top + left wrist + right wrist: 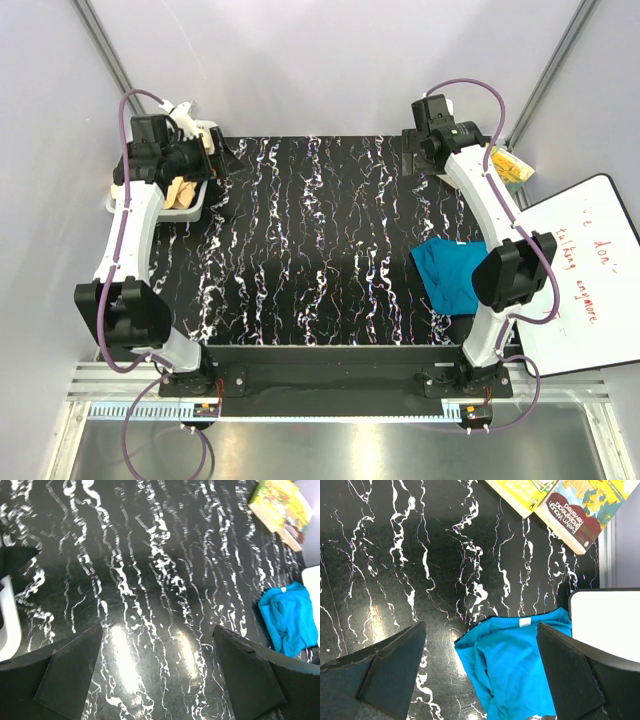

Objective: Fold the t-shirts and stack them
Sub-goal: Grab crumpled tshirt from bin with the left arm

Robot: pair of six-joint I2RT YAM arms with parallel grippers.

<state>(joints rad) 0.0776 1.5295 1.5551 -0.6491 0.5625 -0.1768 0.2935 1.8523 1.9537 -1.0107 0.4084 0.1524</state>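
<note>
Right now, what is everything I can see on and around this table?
table: one, black with white veining, centre.
t-shirt: one, teal-blue, crumpled, near right of the table.
books: two, mostly yellow covers, far right corner.
whiteboard: one, white with red writing, beside the table's right edge.
bin: one, white, far left, holding pale tan items partly hidden by the arm.
left arm: one, white and black, jaws open, far left.
right arm: one, white and black, jaws open, far right.
</note>
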